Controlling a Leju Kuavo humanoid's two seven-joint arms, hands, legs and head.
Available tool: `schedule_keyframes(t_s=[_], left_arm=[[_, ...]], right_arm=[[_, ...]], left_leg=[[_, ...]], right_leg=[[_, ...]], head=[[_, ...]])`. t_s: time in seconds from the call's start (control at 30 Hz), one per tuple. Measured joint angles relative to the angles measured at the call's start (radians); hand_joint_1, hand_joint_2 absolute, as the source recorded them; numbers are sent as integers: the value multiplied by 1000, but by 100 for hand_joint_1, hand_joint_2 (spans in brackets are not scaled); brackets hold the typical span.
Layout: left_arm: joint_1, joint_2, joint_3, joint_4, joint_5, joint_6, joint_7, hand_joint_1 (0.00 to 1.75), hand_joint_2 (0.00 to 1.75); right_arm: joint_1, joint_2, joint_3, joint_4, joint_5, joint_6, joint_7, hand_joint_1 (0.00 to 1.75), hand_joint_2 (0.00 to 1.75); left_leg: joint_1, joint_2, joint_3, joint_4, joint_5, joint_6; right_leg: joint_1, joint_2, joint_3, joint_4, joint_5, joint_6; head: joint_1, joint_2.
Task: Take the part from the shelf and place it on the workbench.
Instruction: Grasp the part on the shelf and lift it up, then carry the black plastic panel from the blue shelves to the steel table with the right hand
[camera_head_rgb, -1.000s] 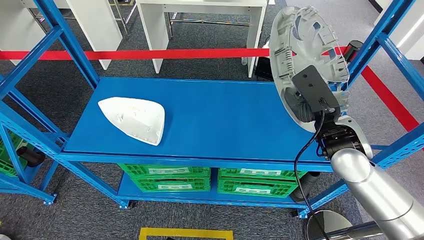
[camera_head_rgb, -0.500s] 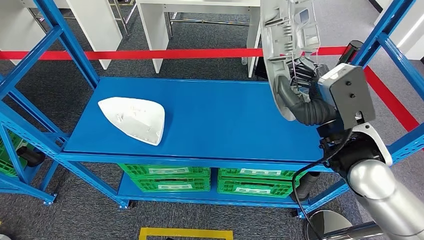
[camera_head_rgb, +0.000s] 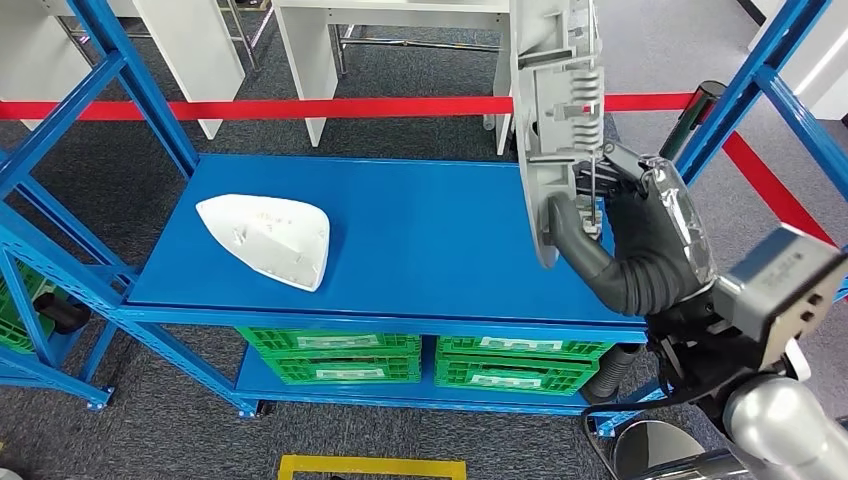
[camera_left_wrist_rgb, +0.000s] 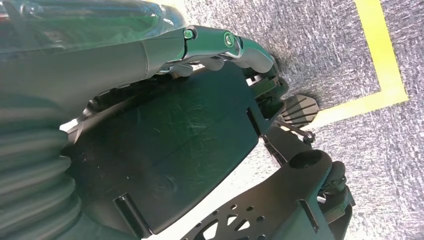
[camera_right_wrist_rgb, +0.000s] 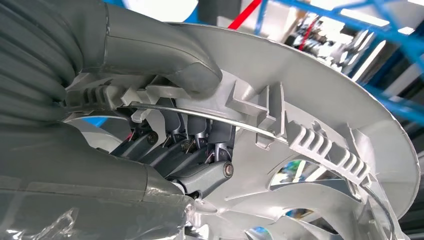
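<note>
My right hand (camera_head_rgb: 625, 250) grips a round grey ribbed cover (camera_head_rgb: 556, 110) by its rim and holds it upright, edge-on, above the right end of the blue shelf (camera_head_rgb: 440, 240). In the right wrist view the thumb (camera_right_wrist_rgb: 165, 55) presses over the cover's (camera_right_wrist_rgb: 325, 105) rim while the dark fingers (camera_right_wrist_rgb: 200, 145) hook into its ribbed inner side. A white, roughly triangular part (camera_head_rgb: 268, 238) lies flat on the shelf's left half. My left hand (camera_left_wrist_rgb: 215, 42) hangs over the grey carpet with its fingers stretched out and holding nothing.
Blue uprights (camera_head_rgb: 135, 85) frame the shelf on both sides. Green crates (camera_head_rgb: 420, 362) sit on the lower level. A red barrier tape (camera_head_rgb: 300, 107) and white tables (camera_head_rgb: 400, 30) lie beyond. A yellow floor mark (camera_head_rgb: 370, 466) lies in front of the shelf.
My right hand has turned and drawn the grey cover left and nearer to me. The cover now stands edge-on, higher in the picture. The white part has not moved.
</note>
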Motion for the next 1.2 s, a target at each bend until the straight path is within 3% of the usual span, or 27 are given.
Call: schedule_keyframes(t_s=[0.77, 1.2], left_arm=[[4, 1, 0, 0, 7, 1, -13, 0, 175], [4, 2, 0, 0, 12, 2, -16, 0, 175]], right_arm=[[175, 10, 12, -154, 77, 81, -163, 175, 175], [205, 42, 51, -178, 148, 140, -182, 175, 175]], left_leg=[[0, 0, -1, -1, 0, 0], [0, 0, -1, -1, 0, 0]], right_leg=[[0, 0, 0, 0, 0, 0], [0, 0, 0, 0, 0, 0]], head=[[0, 0], [0, 0]])
